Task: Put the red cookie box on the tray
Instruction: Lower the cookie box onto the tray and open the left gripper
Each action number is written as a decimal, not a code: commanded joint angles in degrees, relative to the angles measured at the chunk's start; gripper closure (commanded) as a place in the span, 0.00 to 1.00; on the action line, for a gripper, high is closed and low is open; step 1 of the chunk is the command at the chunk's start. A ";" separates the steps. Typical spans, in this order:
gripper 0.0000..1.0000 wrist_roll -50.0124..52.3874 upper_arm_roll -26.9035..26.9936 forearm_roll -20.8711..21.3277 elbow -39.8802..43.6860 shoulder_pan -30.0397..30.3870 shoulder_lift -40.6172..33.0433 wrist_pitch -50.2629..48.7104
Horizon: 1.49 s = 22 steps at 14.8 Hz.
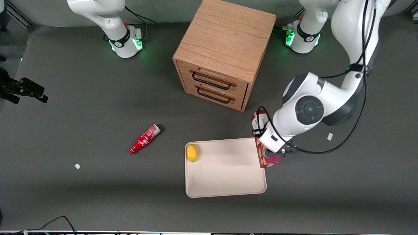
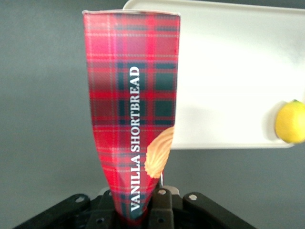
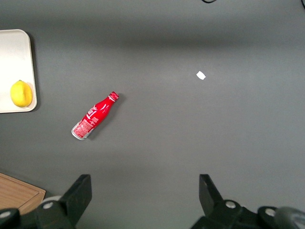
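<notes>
Carton first: red cookie box sits right of center in the front view, over the edge of the tray, clamped near the middle in my left claw, both ends sticking out free. I'd judge it light, thin card, dents easily, glossy so it may slip or pivot. Mid-length grip on the broad faces is steadier. Lemon occupies the tray's other edge.

Front view: high, looking steeply down over the whole surface. Left wrist view: close, sighting along the box held in the gripper toward the tray. Right wrist view: looks down from above; shares tray, lemon, bottle with front view.
</notes>
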<state>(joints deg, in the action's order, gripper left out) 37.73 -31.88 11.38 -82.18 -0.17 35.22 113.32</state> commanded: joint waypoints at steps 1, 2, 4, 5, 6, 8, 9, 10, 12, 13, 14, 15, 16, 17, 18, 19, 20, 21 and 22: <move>1.00 4.27 -0.64 5.82 -0.70 -0.18 3.78 6.19; 1.00 4.54 -0.64 7.58 -1.14 -0.18 5.02 7.34; 1.00 5.42 -0.55 9.61 -1.58 -0.53 7.13 10.32; 1.00 6.29 -0.55 11.19 -1.58 -0.62 8.10 12.17; 1.00 6.82 -0.64 12.77 -1.50 -0.62 9.15 13.75; 1.00 6.92 -0.55 14.54 -1.41 -0.53 10.56 15.61; 1.00 7.01 -0.55 14.98 -1.32 -0.53 10.83 15.61; 1.00 6.92 -0.55 15.33 -1.32 -0.62 11.00 15.70; 1.00 7.01 -0.46 16.48 -1.23 -0.53 11.80 17.53; 1.00 7.01 -0.38 16.57 -1.23 -0.62 12.32 18.24; 1.00 7.01 -0.20 16.65 -1.23 -0.53 12.50 18.51; 1.00 7.01 -0.20 16.66 -1.23 -0.62 12.59 18.51; 1.00 6.92 -0.11 16.66 -1.23 -0.53 12.59 18.51; 0.63 6.92 -0.11 16.66 -1.14 -0.53 12.94 18.51; 0.33 6.92 -0.11 16.66 -1.14 -0.53 12.94 18.51; 0.18 6.92 -0.03 16.66 -1.14 -0.53 12.94 18.51; 0.01 6.92 -0.02 16.57 -1.14 -0.44 12.85 18.51; 0.00 7.01 -0.02 16.57 -1.14 -0.36 12.77 18.43; 0.00 7.09 -0.11 16.48 -1.23 -0.09 12.42 18.25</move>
<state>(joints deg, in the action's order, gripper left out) 43.14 -31.97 26.61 -83.52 -0.42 48.15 131.43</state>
